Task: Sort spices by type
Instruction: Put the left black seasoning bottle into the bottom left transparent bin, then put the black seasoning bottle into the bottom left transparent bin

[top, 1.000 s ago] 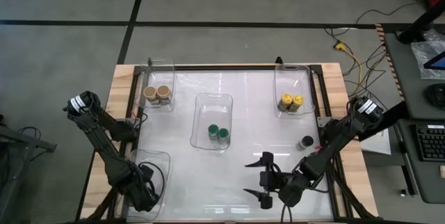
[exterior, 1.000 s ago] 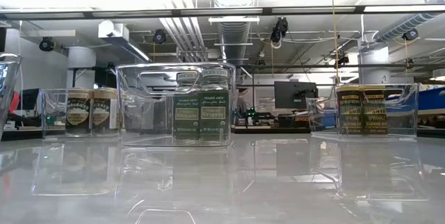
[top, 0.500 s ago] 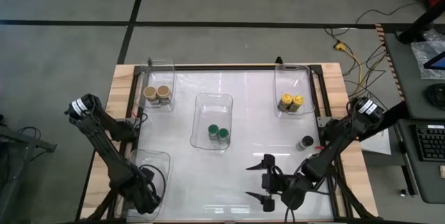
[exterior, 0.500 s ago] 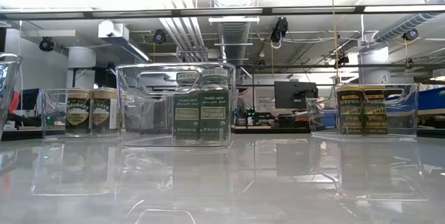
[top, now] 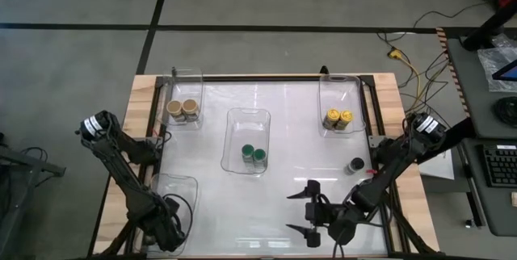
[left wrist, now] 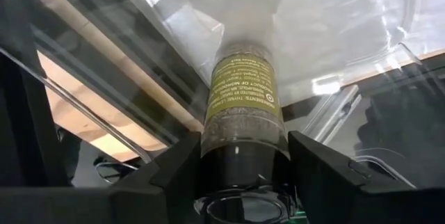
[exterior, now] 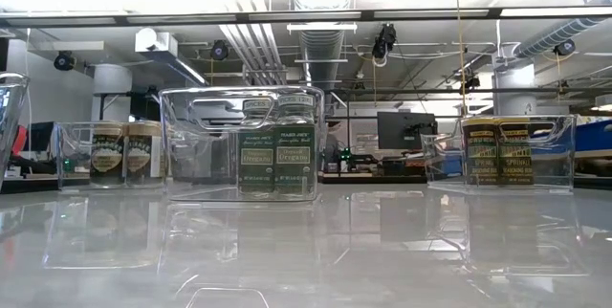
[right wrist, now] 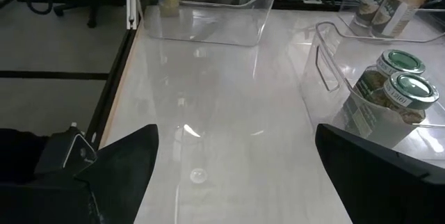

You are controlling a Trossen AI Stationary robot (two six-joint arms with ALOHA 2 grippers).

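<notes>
1. Your left gripper [left wrist: 240, 175] was clamped on a spice jar [left wrist: 242, 106], which sat between its two fingers inside the near-left clear bin [top: 187, 186].
2. Your right gripper [top: 305, 210] stood with fingers spread wide and nothing between them.
3. A black-lidded jar [top: 355, 165] stood well apart from those fingers, by the table's right edge.
4. Green-lidded jars [right wrist: 393, 92] sat in the centre bin [top: 263, 115], ahead of the right fingers.
</notes>
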